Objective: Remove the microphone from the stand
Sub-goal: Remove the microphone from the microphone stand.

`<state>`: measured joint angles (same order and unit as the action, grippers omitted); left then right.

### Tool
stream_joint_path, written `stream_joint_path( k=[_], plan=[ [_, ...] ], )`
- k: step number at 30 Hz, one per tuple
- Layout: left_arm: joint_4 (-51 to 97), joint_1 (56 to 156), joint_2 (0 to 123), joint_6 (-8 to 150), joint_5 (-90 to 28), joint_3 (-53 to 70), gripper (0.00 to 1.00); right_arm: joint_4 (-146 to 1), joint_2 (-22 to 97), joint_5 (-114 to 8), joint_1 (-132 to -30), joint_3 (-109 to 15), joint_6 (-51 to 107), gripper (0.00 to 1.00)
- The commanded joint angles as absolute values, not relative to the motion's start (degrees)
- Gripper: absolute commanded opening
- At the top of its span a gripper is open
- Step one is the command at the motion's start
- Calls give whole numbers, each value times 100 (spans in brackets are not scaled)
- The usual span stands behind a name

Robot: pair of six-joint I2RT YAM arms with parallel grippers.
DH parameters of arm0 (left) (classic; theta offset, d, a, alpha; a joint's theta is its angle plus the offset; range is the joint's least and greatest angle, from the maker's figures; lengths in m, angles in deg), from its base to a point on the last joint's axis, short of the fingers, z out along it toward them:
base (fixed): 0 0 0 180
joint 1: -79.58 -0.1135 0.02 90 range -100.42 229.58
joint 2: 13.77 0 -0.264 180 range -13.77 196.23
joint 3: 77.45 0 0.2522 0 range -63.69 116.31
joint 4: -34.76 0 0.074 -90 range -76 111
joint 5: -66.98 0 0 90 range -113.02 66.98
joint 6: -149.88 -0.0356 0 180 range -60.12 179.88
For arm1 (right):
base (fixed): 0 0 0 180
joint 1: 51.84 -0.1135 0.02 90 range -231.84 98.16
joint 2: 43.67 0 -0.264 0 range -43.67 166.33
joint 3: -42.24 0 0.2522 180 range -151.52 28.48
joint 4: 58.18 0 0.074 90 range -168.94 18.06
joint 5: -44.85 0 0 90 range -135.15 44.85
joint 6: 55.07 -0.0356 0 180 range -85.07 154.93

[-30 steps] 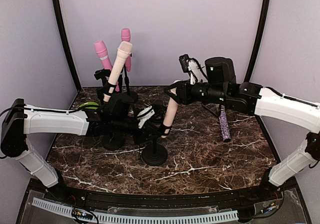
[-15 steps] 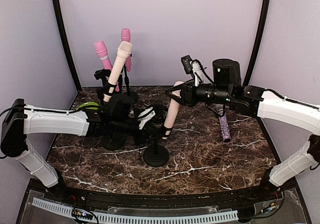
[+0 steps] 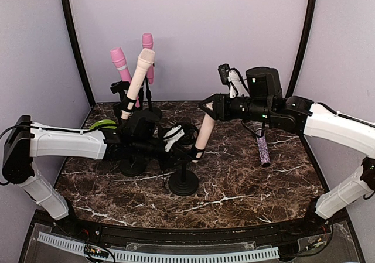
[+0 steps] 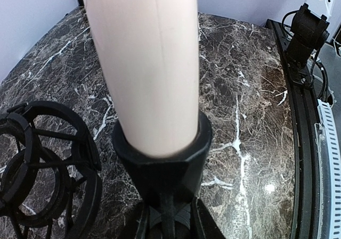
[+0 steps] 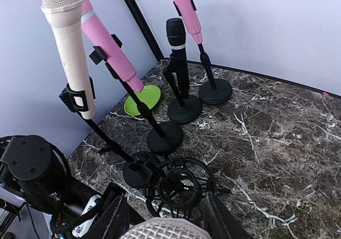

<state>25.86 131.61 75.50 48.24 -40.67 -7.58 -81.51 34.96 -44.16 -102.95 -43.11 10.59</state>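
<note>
The right pincer (image 3: 206, 106) is partly closed around the mesh top of the pale peach stick-shaped microphone (image 3: 203, 131). The microphone slants down from this pincer, and its bottom end sits in the clip of the black round-footed stand (image 3: 183, 184). The left pincer (image 4: 170, 222) is nearly closed, squeezing the stand's thin pole just under that clip. The stand's foot rests on the dark marble desk (image 3: 246, 175).

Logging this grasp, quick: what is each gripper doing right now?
Left gripper: closed on the front stand, under its clip.
Right gripper: closed on the head of that stand's microphone.
</note>
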Motion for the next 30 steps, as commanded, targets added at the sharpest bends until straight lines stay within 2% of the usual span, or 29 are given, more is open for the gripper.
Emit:
stream_joint_path(
  k=[1, 21, 30],
  plan=[
    [2153, 13236, 7703, 4556, -3862, -817, 0, -7695, 3215, -3892, -10264, -4700, 595, 33],
    [2140, 13266, 7723, 4534, -3913, -798, 0, -6717, 2866, -6173, -10256, -4358, 1340, 33],
    [2143, 13289, 7728, 4521, -3898, -797, 0, -6709, 2873, -6093, -10256, -4337, 1394, 33]
  ],
)
